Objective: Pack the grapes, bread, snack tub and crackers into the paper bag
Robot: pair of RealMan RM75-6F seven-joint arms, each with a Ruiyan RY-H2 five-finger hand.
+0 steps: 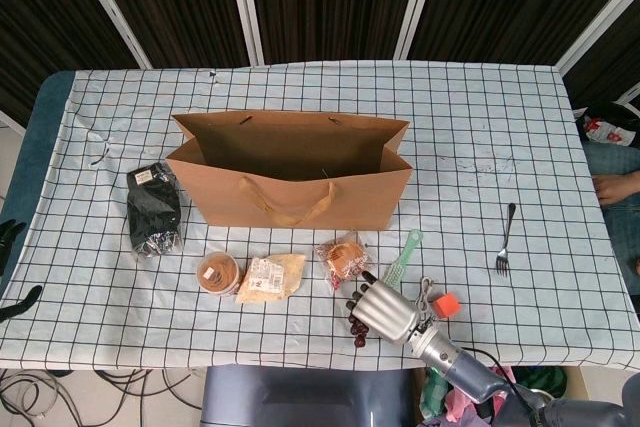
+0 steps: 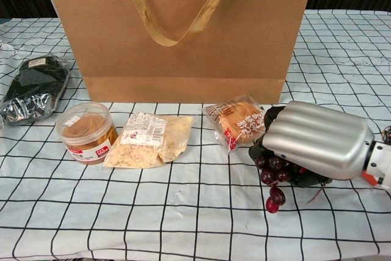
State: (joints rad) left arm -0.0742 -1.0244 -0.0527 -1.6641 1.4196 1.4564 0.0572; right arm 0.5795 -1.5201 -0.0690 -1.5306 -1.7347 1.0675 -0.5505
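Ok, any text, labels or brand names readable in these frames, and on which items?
Nothing can be read.
Snack tub: white and red label, print blurred.
Crackers: white sticker, print too small.
Bread: red and white wrapper lettering, not legible.
Black packet: small label, unreadable.
Paper bag: no print visible.

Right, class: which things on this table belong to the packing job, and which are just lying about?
Part of the job:
paper bag
grapes, held by the right hand
bread
snack tub
crackers

Lying about:
fork
green brush
black packet
orange block
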